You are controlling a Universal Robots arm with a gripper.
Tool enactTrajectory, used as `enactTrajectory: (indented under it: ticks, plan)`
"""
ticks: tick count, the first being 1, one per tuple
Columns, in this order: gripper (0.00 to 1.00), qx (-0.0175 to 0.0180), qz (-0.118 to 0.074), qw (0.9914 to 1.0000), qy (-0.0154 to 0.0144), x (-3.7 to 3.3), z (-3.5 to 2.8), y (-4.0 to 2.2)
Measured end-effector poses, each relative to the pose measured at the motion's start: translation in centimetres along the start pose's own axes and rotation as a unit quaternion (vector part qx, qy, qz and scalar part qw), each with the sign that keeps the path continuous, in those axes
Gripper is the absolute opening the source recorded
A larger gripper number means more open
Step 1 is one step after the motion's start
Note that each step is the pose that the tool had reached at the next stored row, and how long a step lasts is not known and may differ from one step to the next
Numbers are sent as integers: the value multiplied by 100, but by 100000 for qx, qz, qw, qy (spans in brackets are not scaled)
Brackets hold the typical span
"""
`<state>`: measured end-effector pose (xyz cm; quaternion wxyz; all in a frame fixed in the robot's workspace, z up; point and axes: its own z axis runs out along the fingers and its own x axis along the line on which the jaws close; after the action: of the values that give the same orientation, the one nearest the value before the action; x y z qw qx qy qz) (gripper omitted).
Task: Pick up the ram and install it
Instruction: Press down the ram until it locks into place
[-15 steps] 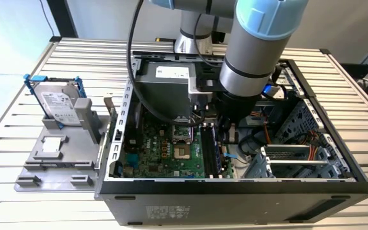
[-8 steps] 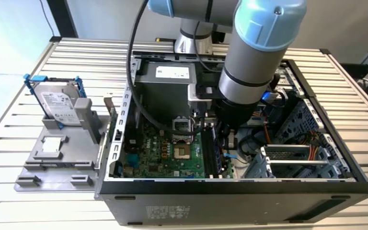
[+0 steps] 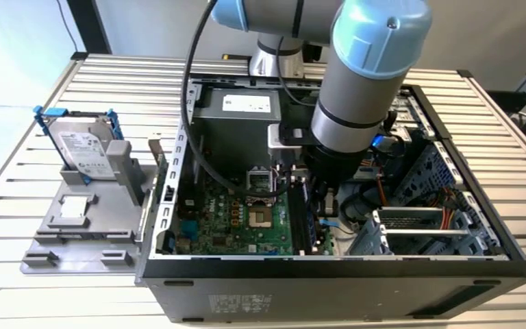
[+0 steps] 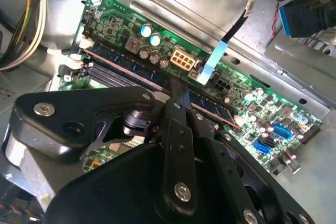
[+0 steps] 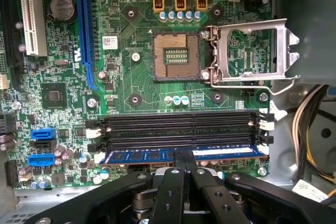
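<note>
Black gripper (image 5: 184,169) linkage sits closest to the lens in both wrist views, its two fingers (image 5: 176,162) drawn together on the middle of the ram (image 5: 142,156), pinching the thin board by its top edge. Using the bank of black memory slots (image 5: 178,127) as the landmark: the ram stands on edge in the slot of that bank nearest the gripper, lying along its full run, with the other slots beyond it bare. White latches (image 5: 92,125) show at the bank's ends; whether the ram's own are snapped home I cannot tell.

Judging by this, the pick-up is done and the seating step is in hand. It calls for a straight, even push down along the slot's line until both ends lock, with no tilt.

Beyond the slots lies the open processor socket (image 5: 176,55), its metal frame (image 5: 251,51) swung up beside it.

Further out, the exterior view shows the open computer case (image 3: 336,264) holding the motherboard (image 3: 235,223) and cables, and outside it a grey tray (image 3: 71,236) carrying the hard drive (image 3: 82,147) and a small square chip (image 3: 77,204).
</note>
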<state>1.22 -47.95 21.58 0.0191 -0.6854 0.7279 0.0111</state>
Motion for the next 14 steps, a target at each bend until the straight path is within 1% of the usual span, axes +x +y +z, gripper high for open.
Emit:
enactTrajectory:
  ticks: [1, 2, 4, 6, 11, 13, 14]
  plan:
    - [0, -13, -2, 100000, 68, -2, 0, -1]
    - [0, -39, 1, 100000, 168, -7, -32, -1]
    - [0, 59, 4, 100000, -291, -9, -77, -2]
    - [0, 37, 81, 100000, -171, -9, -176, -2]
    - [0, 37, 106, 100000, -159, -19, -405, -4]
    - [0, 38, 100, 100000, -101, -24, -493, -5]
    - [0, 40, 100, 100000, -81, -25, -523, -5]
